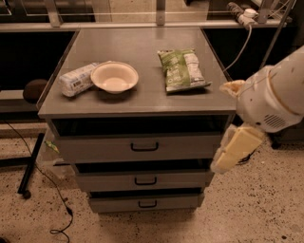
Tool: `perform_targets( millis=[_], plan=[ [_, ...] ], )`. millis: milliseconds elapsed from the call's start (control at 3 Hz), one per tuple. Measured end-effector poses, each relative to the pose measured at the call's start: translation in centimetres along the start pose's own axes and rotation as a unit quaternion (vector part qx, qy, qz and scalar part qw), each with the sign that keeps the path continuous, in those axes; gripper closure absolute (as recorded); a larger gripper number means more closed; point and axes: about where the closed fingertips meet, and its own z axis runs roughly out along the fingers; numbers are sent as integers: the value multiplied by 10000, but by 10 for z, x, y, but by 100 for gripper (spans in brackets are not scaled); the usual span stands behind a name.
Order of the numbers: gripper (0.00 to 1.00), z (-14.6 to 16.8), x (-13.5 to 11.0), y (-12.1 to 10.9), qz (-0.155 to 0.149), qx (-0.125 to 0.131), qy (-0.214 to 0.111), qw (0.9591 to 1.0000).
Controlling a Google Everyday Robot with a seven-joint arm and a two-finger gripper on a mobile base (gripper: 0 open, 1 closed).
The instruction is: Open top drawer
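Observation:
The top drawer (142,148) is the widest grey drawer, just under the cabinet top, with a small black loop handle (144,147) at the middle of its front. A dark gap shows above its front panel. Two narrower grey drawers (142,180) sit below it. My gripper (233,151), cream coloured under the white arm, hangs at the right end of the top drawer's front, well to the right of the handle and not touching it.
On the cabinet top (142,102) lie a white bowl (114,76), a wrapped packet (77,79) to its left and a green chip bag (183,69). A black cable (57,199) runs over the speckled floor on the left. A power strip (242,14) hangs behind.

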Motion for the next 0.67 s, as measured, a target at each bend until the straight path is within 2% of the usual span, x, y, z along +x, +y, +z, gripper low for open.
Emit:
perform_targets(
  millis=[333, 667],
  plan=[
    [0, 33, -16, 10, 23, 167, -523, 9985],
    [0, 35, -24, -2, 61, 425, -661, 9969]
  ],
)
